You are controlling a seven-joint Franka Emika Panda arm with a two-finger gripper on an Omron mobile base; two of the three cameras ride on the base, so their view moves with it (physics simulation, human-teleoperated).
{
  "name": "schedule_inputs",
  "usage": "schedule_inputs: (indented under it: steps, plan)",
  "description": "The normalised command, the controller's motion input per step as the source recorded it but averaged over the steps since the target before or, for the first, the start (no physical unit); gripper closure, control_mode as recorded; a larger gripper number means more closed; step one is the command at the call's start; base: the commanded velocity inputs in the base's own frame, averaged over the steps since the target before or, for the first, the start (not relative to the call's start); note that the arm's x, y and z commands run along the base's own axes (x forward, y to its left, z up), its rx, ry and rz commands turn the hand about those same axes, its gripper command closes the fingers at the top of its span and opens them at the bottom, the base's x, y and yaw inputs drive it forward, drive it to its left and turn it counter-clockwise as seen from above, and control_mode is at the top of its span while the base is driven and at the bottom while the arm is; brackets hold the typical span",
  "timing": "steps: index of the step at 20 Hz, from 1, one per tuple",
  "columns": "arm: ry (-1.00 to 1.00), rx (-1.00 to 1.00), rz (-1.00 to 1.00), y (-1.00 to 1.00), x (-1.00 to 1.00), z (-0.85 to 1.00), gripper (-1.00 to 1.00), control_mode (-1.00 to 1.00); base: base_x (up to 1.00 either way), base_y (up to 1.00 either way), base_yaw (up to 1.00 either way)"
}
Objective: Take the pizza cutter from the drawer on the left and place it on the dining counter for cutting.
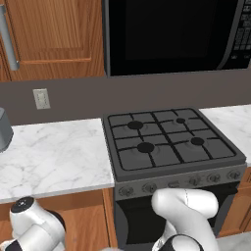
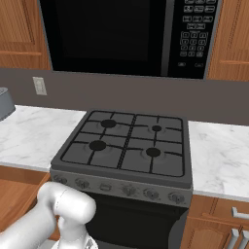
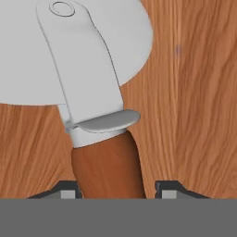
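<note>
In the hand view the pizza cutter (image 3: 99, 115) lies very close on a warm-brown wooden floor (image 3: 194, 92), which looks like the inside of the drawer. Its round silvery blade (image 3: 28, 55) points away from me, and its reddish-brown handle (image 3: 109, 166) runs down between my fingertips. My gripper (image 3: 118, 190) is open and straddles the handle. The left fingertip (image 3: 68, 190) is right at the handle's edge, while a small gap remains at the right fingertip (image 3: 167, 190). The dining counter is out of view.
A black gas stove (image 1: 169, 139) stands ahead under a black microwave (image 1: 171, 34). Short marble worktops (image 1: 54, 157) flank the stove on both sides. My arm (image 1: 34, 225) bends down low to the left, in front of the wood cabinet (image 1: 86, 223).
</note>
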Motion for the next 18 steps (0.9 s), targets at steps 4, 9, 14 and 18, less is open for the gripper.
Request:
schedule_inputs:
  steps: [4,9,14,18]
  plan:
    - [0.0,0.0,0.0,-0.18,-0.04,0.58,1.0,-1.0,0.0,0.0,0.0]
    - [0.0,-0.01,0.0,-0.02,0.0,0.56,1.0,-1.0,0.0,0.0,0.0]
    - [0.0,0.0,0.0,0.0,0.0,0.45,1.0,-1.0,0.0,0.0,0.0]
    - [0.0,-0.01,0.0,0.0,0.0,0.25,1.0,-1.0,0.0,0.0,0.0]
